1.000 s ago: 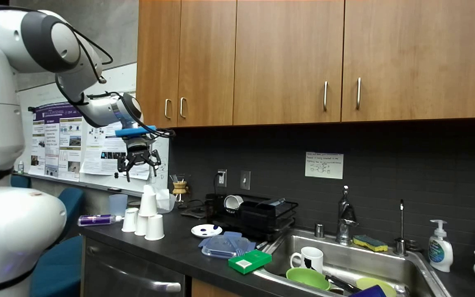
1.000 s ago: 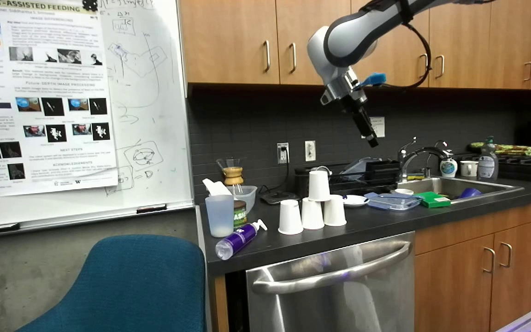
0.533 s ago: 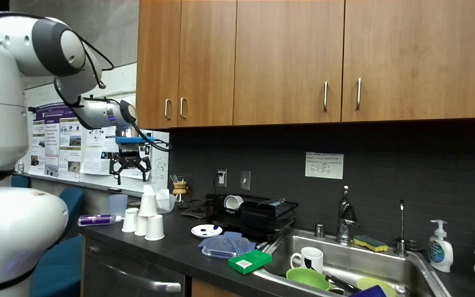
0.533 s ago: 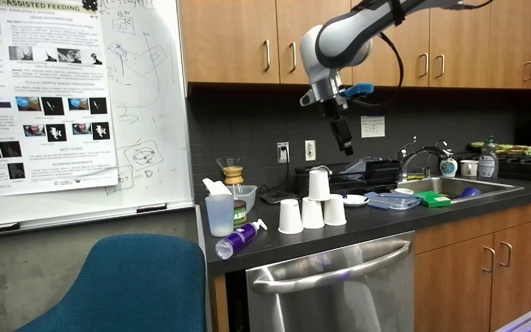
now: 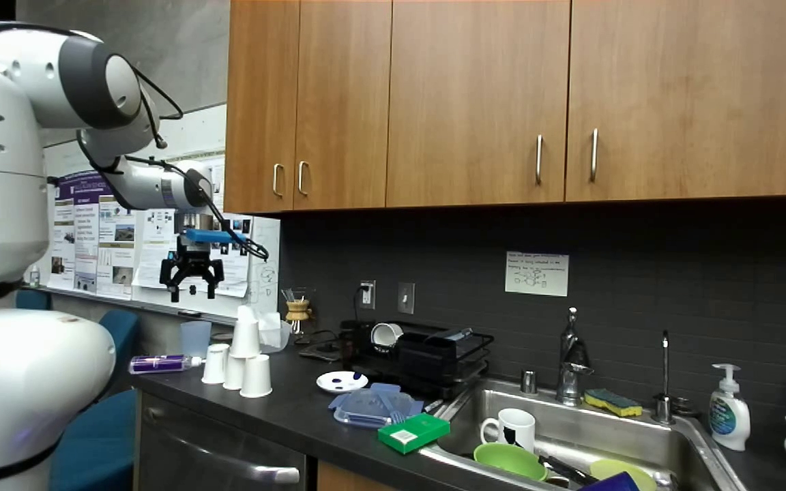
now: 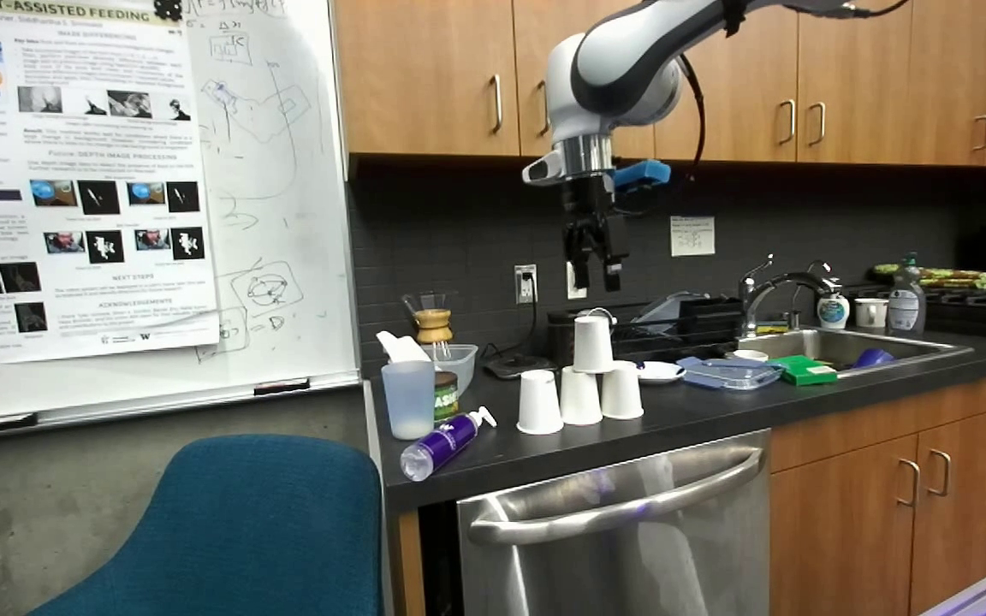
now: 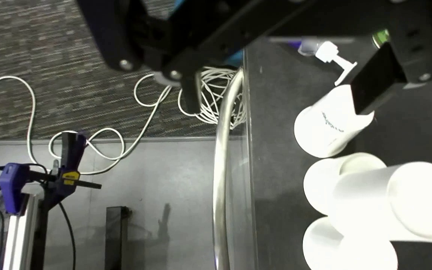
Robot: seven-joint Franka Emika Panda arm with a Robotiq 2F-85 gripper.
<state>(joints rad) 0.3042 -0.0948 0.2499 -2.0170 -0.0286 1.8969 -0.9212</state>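
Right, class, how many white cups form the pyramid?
4: in an exterior view, the left cup, middle cup and right cup stand upside down on the counter; the top cup rests across the latter two. Any nested inside would be hidden.

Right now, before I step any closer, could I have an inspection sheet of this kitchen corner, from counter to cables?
Surface: dark counter above a steel-fronted appliance.
Main things: three white cups mouth-down on the counter, a fourth stacked above; none held.
Clutter: purple bottle on its side, spotted plate, green box beside the sink.
Pincer: open, nothing seen in its grip, hanging higher than the cups and apart from them.
Cables: black cable looping off the arm, white cable heaped on the floor.
Surroundings: wooden cabinets, whiteboard with posters, blue chair; mug and green bowl in the sink.
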